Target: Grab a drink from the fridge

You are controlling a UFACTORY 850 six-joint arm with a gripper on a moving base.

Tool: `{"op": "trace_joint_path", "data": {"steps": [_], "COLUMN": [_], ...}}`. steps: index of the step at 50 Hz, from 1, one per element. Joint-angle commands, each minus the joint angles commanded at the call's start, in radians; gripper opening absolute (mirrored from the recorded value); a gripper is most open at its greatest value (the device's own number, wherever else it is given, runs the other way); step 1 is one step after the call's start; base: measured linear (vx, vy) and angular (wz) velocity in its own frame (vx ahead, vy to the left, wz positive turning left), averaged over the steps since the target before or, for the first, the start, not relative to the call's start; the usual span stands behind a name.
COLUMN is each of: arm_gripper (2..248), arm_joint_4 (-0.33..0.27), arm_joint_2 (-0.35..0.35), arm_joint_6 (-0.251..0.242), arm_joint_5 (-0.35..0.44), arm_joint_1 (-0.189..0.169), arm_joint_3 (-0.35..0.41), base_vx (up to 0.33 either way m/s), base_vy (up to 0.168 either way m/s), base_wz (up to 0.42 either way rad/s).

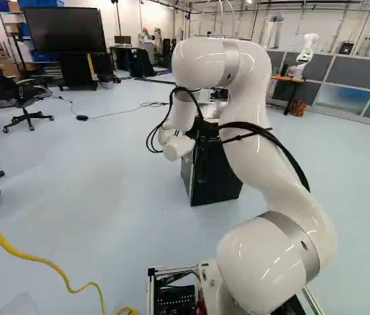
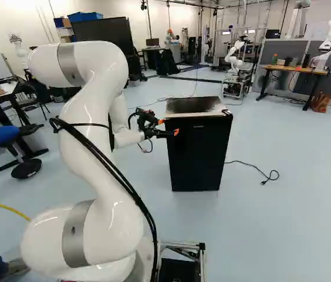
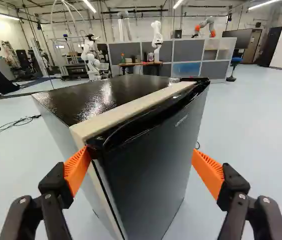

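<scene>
Two jaws spread wide, gripping nothing; fridge door looks stiff, slick, probably seal-tight: hook near top corner.

My room is bright: white ceiling lights burn out above and beyond the fridge in my wrist view. Glare streaks its glossy top, and its front falls darker. Around it the floor looks pale. Nearer me than the fridge, small highlights glint on the arm.
</scene>
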Motion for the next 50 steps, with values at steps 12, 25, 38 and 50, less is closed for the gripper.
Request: {"op": "trace_joint_path", "data": {"steps": [12, 25, 38, 50], "arm_gripper": [247, 247, 247, 247], "arm_joint_4": [0.0, 0.0, 0.0, 0.0], "arm_joint_2": [0.043, 0.093, 0.142, 0.185], "arm_joint_6": [0.0, 0.0, 0.0, 0.0], "arm_joint_5": [0.0, 0.0, 0.0, 0.0], "arm_joint_1": [0.01, 0.032, 0.054, 0.066], "arm_joint_3": [0.073, 0.156, 0.239, 0.309], "base_vx": [-0.001, 0.0, 0.0, 0.0], "base_vy": [-0.001, 0.0, 0.0, 0.0], "base_wz": [-0.003, 0.0, 0.0, 0.0]}}
